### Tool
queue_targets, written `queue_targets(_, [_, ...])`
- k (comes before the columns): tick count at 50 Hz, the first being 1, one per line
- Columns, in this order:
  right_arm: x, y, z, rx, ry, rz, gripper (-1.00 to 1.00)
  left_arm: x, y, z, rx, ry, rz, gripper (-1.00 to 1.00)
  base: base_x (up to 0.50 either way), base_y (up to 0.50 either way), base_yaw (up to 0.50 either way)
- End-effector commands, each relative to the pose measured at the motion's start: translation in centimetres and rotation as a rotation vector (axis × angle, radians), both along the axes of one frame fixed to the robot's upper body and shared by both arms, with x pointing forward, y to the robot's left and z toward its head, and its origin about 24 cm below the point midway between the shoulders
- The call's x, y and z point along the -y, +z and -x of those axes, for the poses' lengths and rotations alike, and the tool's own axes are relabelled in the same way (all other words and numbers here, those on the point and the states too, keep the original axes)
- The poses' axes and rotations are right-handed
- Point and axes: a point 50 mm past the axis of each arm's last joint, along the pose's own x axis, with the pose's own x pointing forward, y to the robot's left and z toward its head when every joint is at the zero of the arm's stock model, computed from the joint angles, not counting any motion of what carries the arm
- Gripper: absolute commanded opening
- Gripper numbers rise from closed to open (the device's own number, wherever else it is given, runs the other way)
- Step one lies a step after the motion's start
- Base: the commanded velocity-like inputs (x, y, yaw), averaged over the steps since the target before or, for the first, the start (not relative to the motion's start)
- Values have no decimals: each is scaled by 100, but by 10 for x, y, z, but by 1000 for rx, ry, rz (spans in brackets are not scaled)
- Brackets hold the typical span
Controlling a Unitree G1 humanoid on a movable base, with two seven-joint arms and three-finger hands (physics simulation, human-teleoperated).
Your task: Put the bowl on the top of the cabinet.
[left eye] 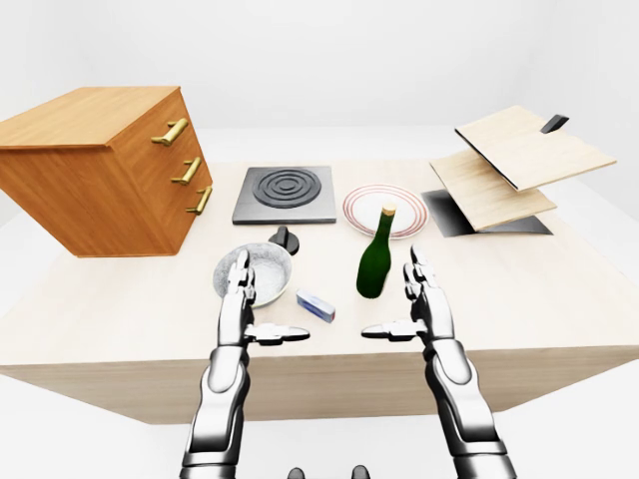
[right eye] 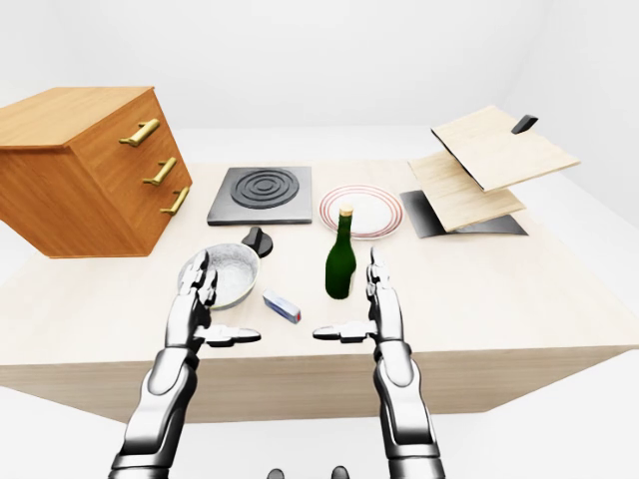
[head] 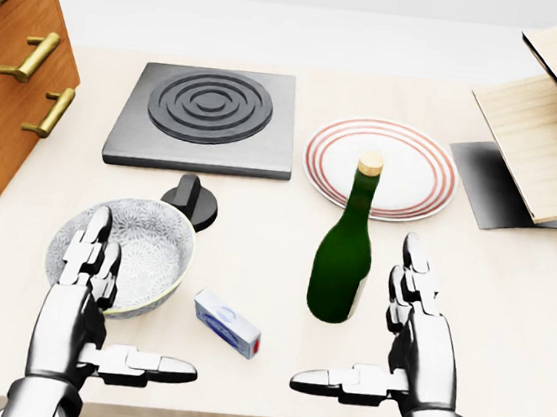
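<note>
Bowl (head: 144, 244) sits on pale wood table (left eye: 559, 289) near cabinet (left eye: 100, 165), white room, left hand (head: 86, 307) and right hand (head: 409, 339) both released, fingers spread, grasping nothing.

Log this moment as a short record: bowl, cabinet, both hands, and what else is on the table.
bowl: empty, on the table, below the stove knob in the head view
cabinet: at the table's left end, three drawers
left hand: open, over the bowl's near rim
right hand: open, right of the bottle
also: burner, plate, small box
</note>
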Motion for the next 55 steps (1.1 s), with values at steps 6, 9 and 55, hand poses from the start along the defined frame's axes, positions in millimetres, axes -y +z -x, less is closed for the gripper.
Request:
queue_targets(6, [6, -3, 1, 9, 12, -5, 100, -5, -2, 1, 2, -6, -9, 100, 0, 0, 0])
queue_targets(9, [6, -3, 1, 12, 12, -5, 100, -5, -1, 1, 5, -7, -9, 100, 0, 0, 0])
queue_targets(55, [2, 81, 56, 389, -85, 269, 100, -18, 73, 59, 353, 175, -99, 100, 0, 0, 0])
